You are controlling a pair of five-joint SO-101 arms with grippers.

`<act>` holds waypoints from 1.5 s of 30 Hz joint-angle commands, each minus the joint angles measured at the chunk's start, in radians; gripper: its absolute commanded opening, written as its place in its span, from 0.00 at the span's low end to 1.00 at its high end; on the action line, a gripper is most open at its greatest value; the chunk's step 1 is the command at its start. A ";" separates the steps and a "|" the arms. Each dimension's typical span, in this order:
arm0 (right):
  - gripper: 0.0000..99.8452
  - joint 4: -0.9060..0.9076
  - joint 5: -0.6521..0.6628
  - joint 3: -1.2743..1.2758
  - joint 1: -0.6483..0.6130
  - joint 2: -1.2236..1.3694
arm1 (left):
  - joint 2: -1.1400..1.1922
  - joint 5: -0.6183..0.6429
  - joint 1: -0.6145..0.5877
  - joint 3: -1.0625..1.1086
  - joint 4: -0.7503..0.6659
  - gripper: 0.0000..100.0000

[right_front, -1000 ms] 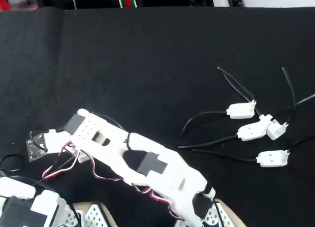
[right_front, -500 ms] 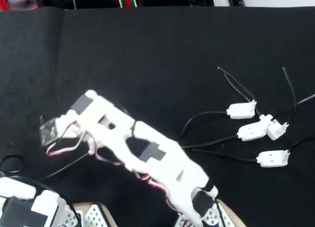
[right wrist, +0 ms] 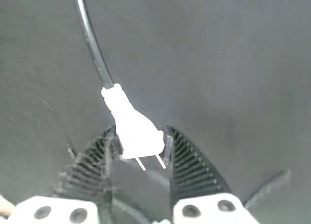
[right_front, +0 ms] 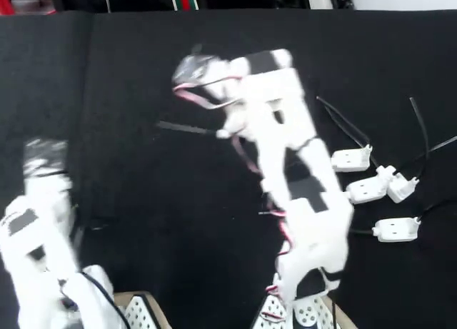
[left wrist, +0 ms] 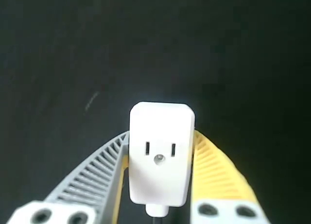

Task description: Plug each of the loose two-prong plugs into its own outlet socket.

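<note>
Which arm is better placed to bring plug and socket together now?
Probably the right. The right hand grips the two-prong plug by its body, prongs free. The left hand holds the outlet socket with its slots uncovered, so it can serve as the steady target.

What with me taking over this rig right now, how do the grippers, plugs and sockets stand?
Left gripper: shut on the white rectangular outlet socket, slots facing its camera.
Right gripper: shut on a white two-prong plug with black cord.
Done: both picked up, not yet mated.
Left: plug this pair together, then handle the four white corded pieces lying on the black table, right side of the high view.
</note>
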 commanded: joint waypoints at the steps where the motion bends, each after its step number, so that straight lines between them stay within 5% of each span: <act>1: 0.01 0.008 -0.100 0.101 0.166 -0.142 | -0.166 0.078 0.412 -0.004 -0.012 0.03; 6: 0.01 -0.184 -0.209 0.380 0.221 -0.205 | -0.235 0.087 0.740 0.091 -0.209 0.03; 10: 0.01 -0.414 -0.353 0.611 0.198 -0.259 | -0.236 0.002 0.872 0.214 -0.325 0.10; 15: 0.01 -0.471 -0.439 0.697 0.212 -0.300 | -0.244 -0.112 0.860 0.286 -0.325 0.31; 21: 0.01 -0.551 -0.485 0.702 0.273 -0.254 | -0.245 -0.112 0.849 0.254 -0.298 0.42; 30: 0.01 -0.551 -0.482 0.656 0.273 -0.174 | -0.245 -0.051 0.954 -0.030 0.166 0.42; 34: 0.01 -0.546 -0.482 0.648 0.273 -0.162 | -0.244 -0.046 0.997 -0.050 0.160 0.40; 39: 0.01 -0.548 -0.482 0.648 0.273 -0.162 | -0.233 -0.044 0.987 -0.041 0.063 0.19; 45: 0.01 -0.548 -0.482 0.647 0.275 -0.162 | -0.230 -0.041 0.981 -0.033 0.052 0.27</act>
